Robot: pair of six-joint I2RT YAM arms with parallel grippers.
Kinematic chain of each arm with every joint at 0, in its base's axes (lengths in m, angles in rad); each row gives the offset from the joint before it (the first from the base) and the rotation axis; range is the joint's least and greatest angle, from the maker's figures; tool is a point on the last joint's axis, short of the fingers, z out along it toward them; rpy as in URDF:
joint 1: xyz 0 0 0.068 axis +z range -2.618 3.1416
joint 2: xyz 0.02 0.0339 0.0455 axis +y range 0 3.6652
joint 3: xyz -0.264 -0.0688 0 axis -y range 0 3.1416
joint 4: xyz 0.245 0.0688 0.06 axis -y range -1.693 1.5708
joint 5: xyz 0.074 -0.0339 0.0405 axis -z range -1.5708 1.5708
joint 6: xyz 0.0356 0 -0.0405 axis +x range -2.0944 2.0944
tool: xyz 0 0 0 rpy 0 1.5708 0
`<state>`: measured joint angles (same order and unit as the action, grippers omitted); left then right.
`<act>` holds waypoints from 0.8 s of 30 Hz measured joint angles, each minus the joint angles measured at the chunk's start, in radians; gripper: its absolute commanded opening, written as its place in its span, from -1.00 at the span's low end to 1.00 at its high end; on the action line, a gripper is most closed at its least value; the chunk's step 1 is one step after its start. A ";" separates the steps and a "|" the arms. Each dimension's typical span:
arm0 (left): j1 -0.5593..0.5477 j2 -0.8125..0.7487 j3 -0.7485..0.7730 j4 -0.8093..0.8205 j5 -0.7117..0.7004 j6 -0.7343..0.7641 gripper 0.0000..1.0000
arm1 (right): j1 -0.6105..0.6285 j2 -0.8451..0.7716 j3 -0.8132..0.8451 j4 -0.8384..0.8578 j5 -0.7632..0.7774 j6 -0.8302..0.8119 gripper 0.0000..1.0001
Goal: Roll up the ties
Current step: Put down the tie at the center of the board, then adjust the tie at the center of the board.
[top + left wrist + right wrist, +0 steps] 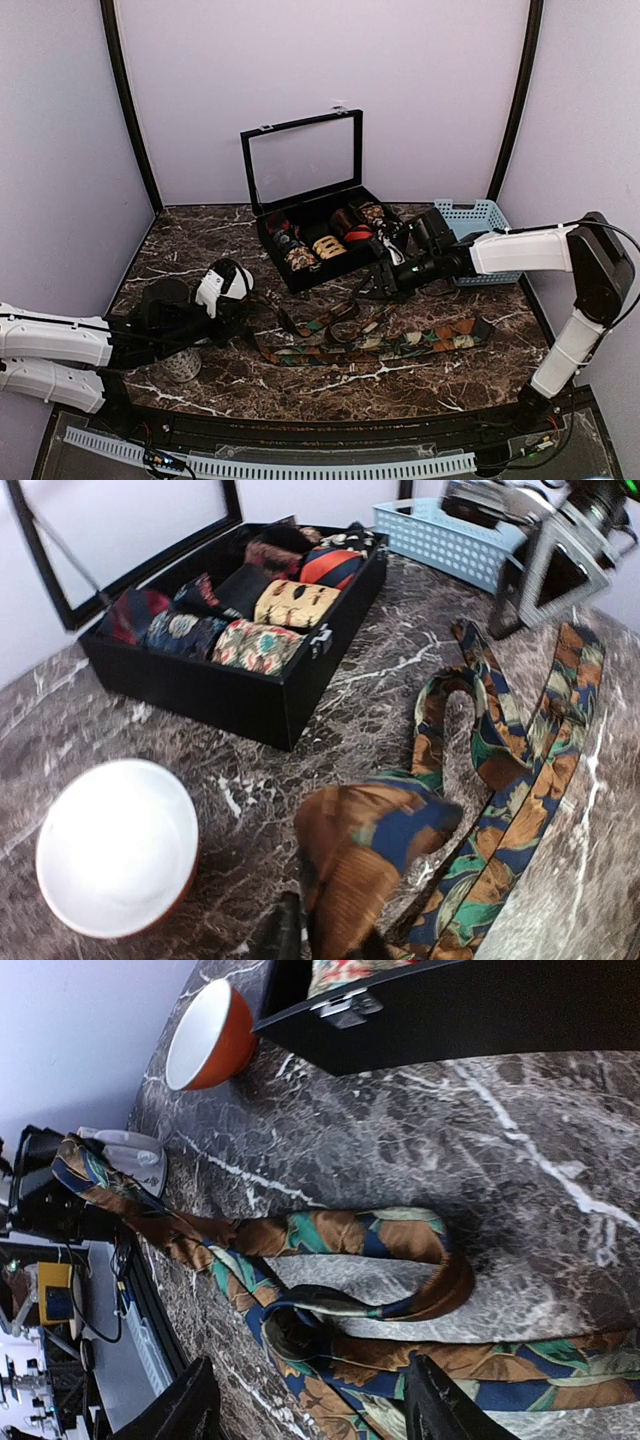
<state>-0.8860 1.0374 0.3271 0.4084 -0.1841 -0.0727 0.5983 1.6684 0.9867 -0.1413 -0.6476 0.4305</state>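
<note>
One camouflage-patterned tie [400,347] in green, brown and blue lies along the front of the marble table, with a loose loop near its middle [350,1245]. My left gripper [250,325] is shut on the tie's left end and holds it folded up off the table; in the left wrist view the brown end [360,850] fills the space above the gripper [350,935]. My right gripper [385,285] hovers open over the loop, its dark fingers [190,1405] wide apart on either side of the gripper's centre [315,1410], touching nothing.
An open black box [300,275] of rolled ties stands at the back centre, its glass lid raised. A blue basket [478,222] sits at the back right. An orange bowl with a white inside [115,845] sits by the left arm, also visible in the right wrist view [205,1035].
</note>
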 measured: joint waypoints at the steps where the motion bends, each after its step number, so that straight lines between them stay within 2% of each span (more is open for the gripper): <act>1: 0.000 -0.003 0.003 -0.011 -0.023 -0.010 0.05 | 0.016 -0.003 0.001 -0.003 0.006 -0.005 0.29; 3: 0.000 -0.013 0.016 -0.052 -0.051 -0.027 0.52 | 0.055 -0.006 0.006 -0.008 0.018 -0.012 0.30; 4: 0.000 -0.020 0.027 -0.080 -0.063 -0.039 0.69 | 0.079 -0.006 0.013 -0.010 0.020 -0.013 0.30; 5: 0.000 -0.026 0.041 -0.109 -0.069 -0.049 0.83 | 0.091 -0.006 0.016 -0.010 0.021 -0.014 0.31; 7: 0.000 -0.031 0.097 -0.196 -0.077 -0.074 0.95 | 0.117 -0.006 0.025 -0.008 0.020 -0.013 0.32; 14: 0.000 -0.042 0.315 -0.513 -0.085 -0.217 0.98 | 0.133 0.001 0.034 0.031 0.016 -0.003 0.35; 24: 0.000 -0.056 0.461 -0.975 -0.025 -0.420 0.98 | 0.141 0.021 0.036 0.073 0.007 0.008 0.25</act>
<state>-0.8864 0.9810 0.7883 -0.5667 -0.2089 -0.4931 0.7395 1.6897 1.0229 -0.0681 -0.6403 0.4381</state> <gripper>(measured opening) 0.991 0.652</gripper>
